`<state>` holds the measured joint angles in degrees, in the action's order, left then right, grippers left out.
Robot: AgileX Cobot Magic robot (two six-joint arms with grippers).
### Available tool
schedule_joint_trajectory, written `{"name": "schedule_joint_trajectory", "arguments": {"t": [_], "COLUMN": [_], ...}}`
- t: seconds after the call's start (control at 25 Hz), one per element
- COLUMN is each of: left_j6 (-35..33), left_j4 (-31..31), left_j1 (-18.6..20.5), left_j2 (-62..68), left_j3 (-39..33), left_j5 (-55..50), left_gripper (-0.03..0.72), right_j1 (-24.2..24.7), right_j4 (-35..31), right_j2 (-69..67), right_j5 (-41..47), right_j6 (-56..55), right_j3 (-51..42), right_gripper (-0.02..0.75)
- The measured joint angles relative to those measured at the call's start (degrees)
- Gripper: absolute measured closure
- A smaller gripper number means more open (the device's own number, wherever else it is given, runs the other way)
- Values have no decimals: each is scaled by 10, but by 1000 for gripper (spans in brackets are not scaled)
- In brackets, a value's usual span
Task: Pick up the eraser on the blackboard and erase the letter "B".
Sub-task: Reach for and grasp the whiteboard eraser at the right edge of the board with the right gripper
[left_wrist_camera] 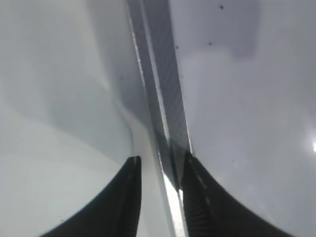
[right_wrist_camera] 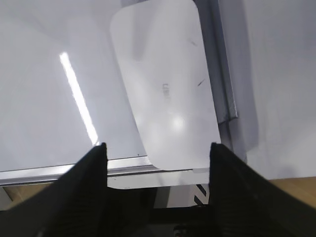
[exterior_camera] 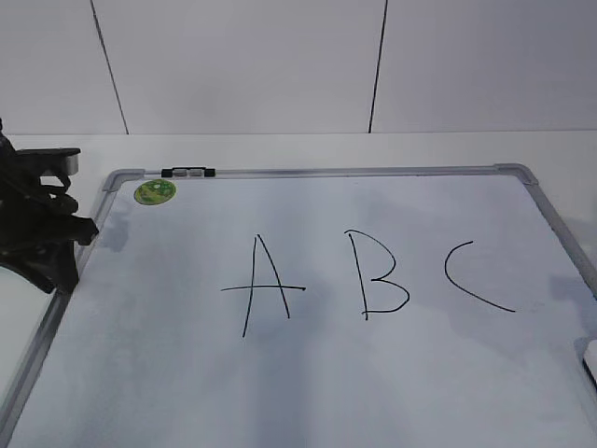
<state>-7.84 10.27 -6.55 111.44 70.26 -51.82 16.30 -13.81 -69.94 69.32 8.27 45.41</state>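
Eraser [right_wrist_camera: 165,89] lies straight ahead of my right jaws [right_wrist_camera: 158,150], in the near right corner of the board [exterior_camera: 308,392], close beside the frame on both sides. Its long axis runs away from me, slightly tilted, so its two long sides face my two fingers. In the exterior view only a white sliver of it [exterior_camera: 590,359] shows at the right edge. My right arm is plainly the nearer one; my left jaws [exterior_camera: 42,233] sit well apart at the far left edge of the board.

My right jaws stand wide open and hold nothing; the gap looks a little wider than the eraser's short side. My left jaws [left_wrist_camera: 160,165] are part open, empty, straddling the left frame rail without gripping it.

The eraser is a white rounded rectangle with a smooth glossy top, faint grey print near its middle and a few small marks. It lies flat.

The B [exterior_camera: 381,273] sits whole and unsmudged at mid-board, between A [exterior_camera: 263,285] and C [exterior_camera: 474,277], well to the left of the eraser. I judge my next move is a short reach forward and down to close across the short side.
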Motion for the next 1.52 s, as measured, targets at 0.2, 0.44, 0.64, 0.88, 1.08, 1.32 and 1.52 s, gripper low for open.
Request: {"name": "schedule_joint_trajectory", "arguments": {"t": [0.2, 0.44, 0.64, 0.88, 1.08, 1.32, 1.52], "left_j6": [1, 10, 11, 13, 13, 13, 13], "left_j4": [6, 9, 9, 9, 9, 10, 10], "left_j1": [0, 0, 0, 0, 0, 0, 0], "left_j2": [0, 0, 0, 0, 0, 0, 0], "left_j3": [0, 0, 0, 0, 0, 0, 0], "left_j5": [-1, -2, -2, -2, -2, -2, -2], "left_gripper": [623, 637, 638, 638, 638, 639, 638], "right_j1": [0, -2, -2, -2, -2, -2, -2], "right_j4": [0, 0, 0, 5, 29, 23, 16], "right_j2": [21, 57, 81, 82, 82, 80, 60], "right_j5": [1, 3, 4, 4, -11, -74, -102], "right_j6": [0, 0, -5, -10, -8, 38, 73], "right_j3": [0, 0, 0, -39, -55, -55, -55], "right_gripper": [220, 220, 211, 74, 66, 64, 64]}}
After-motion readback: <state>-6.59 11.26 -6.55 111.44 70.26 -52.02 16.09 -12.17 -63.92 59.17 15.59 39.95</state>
